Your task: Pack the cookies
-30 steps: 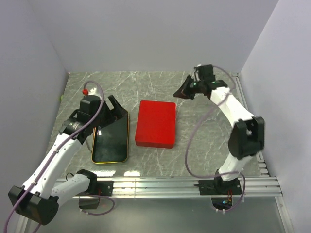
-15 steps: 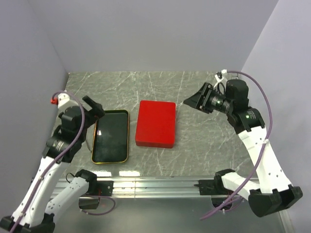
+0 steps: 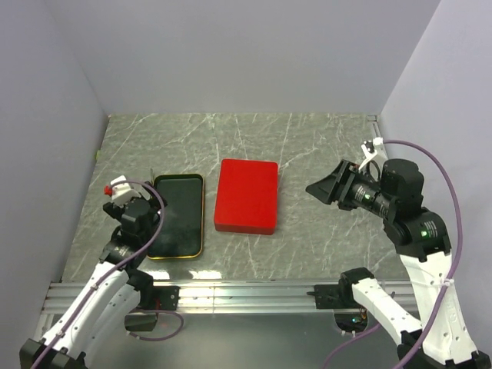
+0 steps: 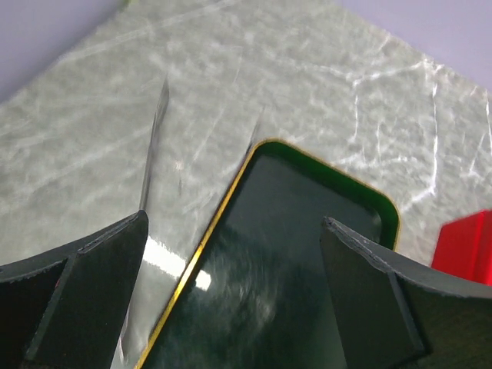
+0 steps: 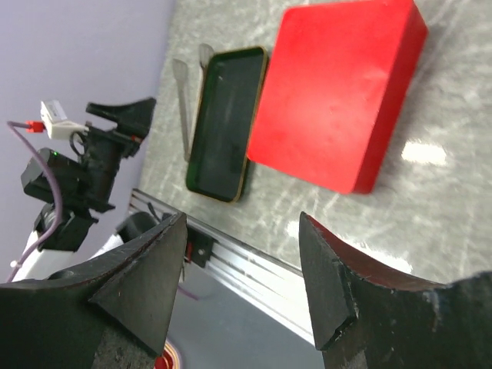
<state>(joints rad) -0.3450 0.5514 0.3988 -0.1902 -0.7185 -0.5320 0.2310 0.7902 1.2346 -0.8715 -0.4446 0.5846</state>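
1. The left gripper [image 4: 234, 223] has its fingers spread wide and holds nothing. It hangs over the far-left rim of the tray [image 3: 178, 219].
2. The right gripper [image 3: 324, 188] is also wide apart and empty. It is in the air to the right of the red box [image 3: 247, 194], pointing toward it.
3. The tray is dark with a gold rim, and its glossy inside is bare.
4. The red box lies flat mid-table [image 3: 231, 134], just right of the tray with a gap between them. Its top is a plain closed face.
5. I cannot tell from these views where the cookies are.
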